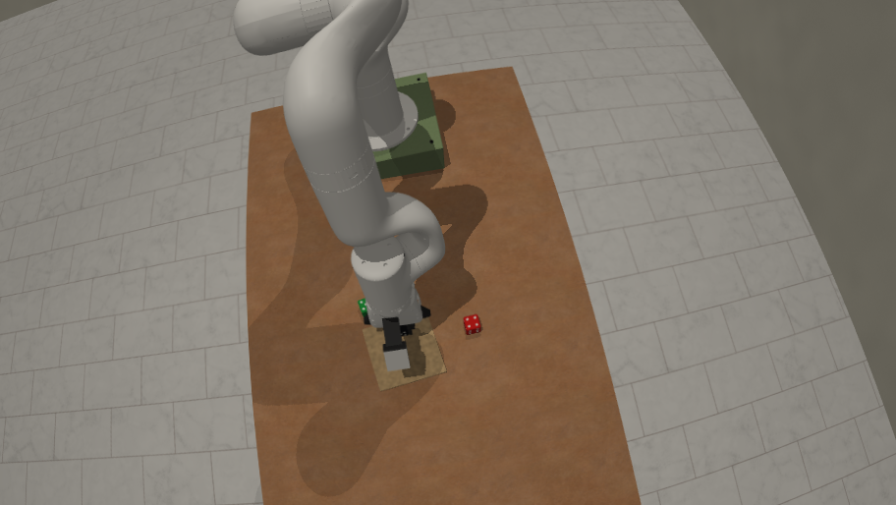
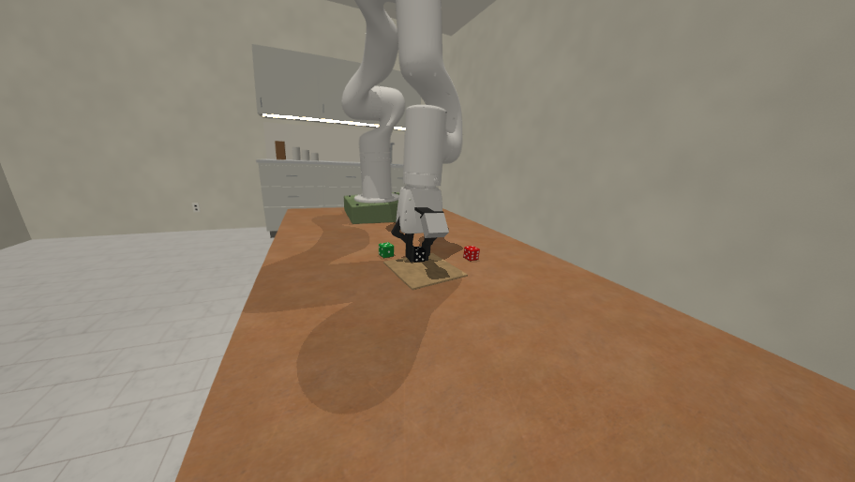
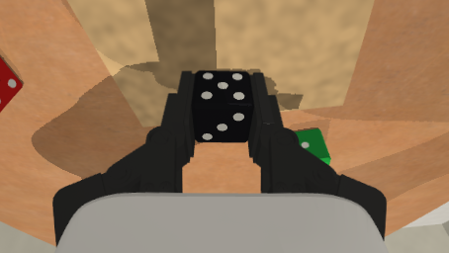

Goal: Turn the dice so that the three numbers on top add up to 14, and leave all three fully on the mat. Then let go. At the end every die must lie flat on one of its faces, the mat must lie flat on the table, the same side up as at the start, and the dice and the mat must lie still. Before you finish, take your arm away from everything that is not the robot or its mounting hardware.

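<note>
My gripper (image 3: 222, 91) is shut on a black die (image 3: 222, 106) with white pips and holds it at the far edge of the tan mat (image 3: 277, 44). The face of the black die toward the wrist camera shows three pips. In the exterior view the black die (image 2: 419, 255) sits between the fingers at the mat's (image 2: 426, 270) back corner. A green die (image 2: 385, 249) lies on the table just off the mat's left side; it also shows in the wrist view (image 3: 313, 144). A red die (image 1: 472, 324) lies on the table to the right of the mat (image 1: 410, 358); it also shows in the exterior view (image 2: 471, 253).
The arm's green base block (image 1: 411, 128) stands at the far end of the brown table. The arm's wrist hides the black die in the top view. A wall runs along the table's right side in the exterior view.
</note>
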